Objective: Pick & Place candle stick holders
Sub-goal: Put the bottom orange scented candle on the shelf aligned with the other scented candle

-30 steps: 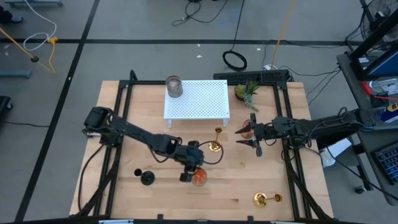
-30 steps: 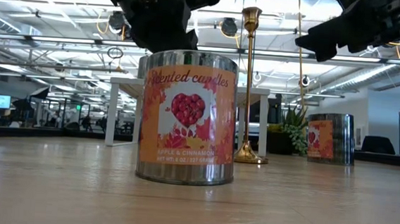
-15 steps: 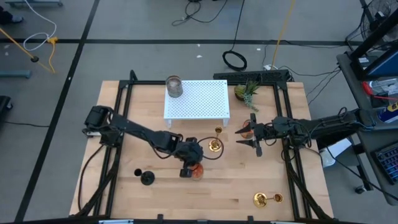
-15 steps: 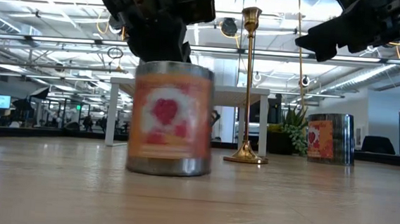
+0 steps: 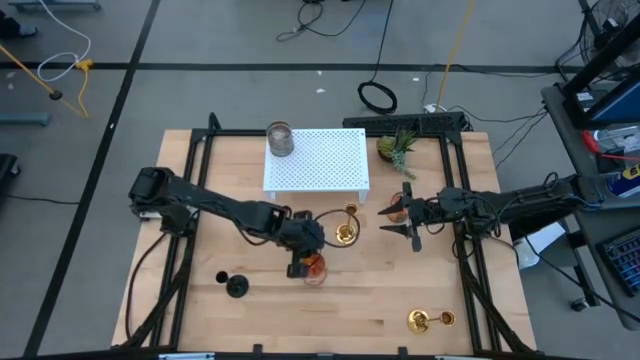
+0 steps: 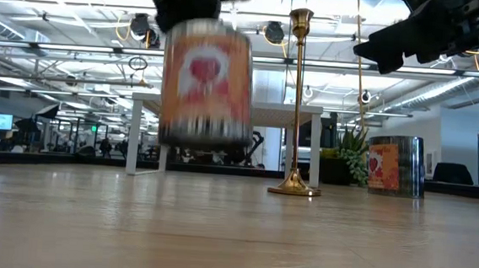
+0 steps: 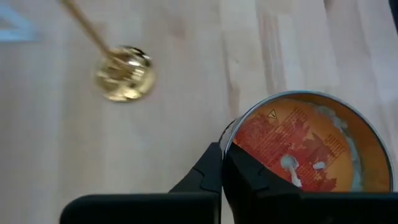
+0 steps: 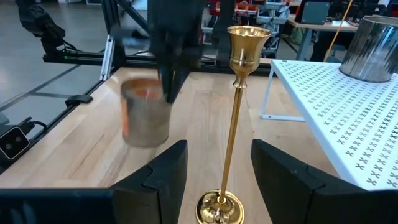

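Observation:
My left gripper (image 5: pixel 300 263) is shut on an orange glass cup (image 5: pixel 316 268), which is off the table in the low view (image 6: pixel 207 83). A gold stemmed holder (image 5: pixel 346 231) stands upright on its base just beyond it. My right gripper (image 5: pixel 410 222) is open and empty, right of that holder, which stands ahead of its fingers in its wrist view (image 8: pixel 239 93). A second orange cup (image 5: pixel 398 208) stands by the right gripper. Another gold holder (image 5: pixel 427 320) stands upright near the front. A black stemmed holder (image 5: pixel 235 286) stands front left. A grey cup (image 5: pixel 281 138) stands on the white stand (image 5: pixel 330 160). My left gripper holds the orange cup by its rim (image 7: pixel 231 134), with one finger (image 7: pixel 256 180) inside the cup and the other (image 7: pixel 206 175) outside its wall. The fingers come from above, pointing down. The cup hangs upright below them, clear of the table.
A small green potted plant (image 5: pixel 397 148) stands right of the white perforated stand at the table's far edge. Black frame rails (image 5: pixel 195 190) run along the left and right sides. Bare wood lies in the front middle (image 5: pixel 340 320).
My left gripper has risen and gone a little toward the table's far edge with the orange cup. The cup stood on the table a second ago and now hangs upright, lifted clear.

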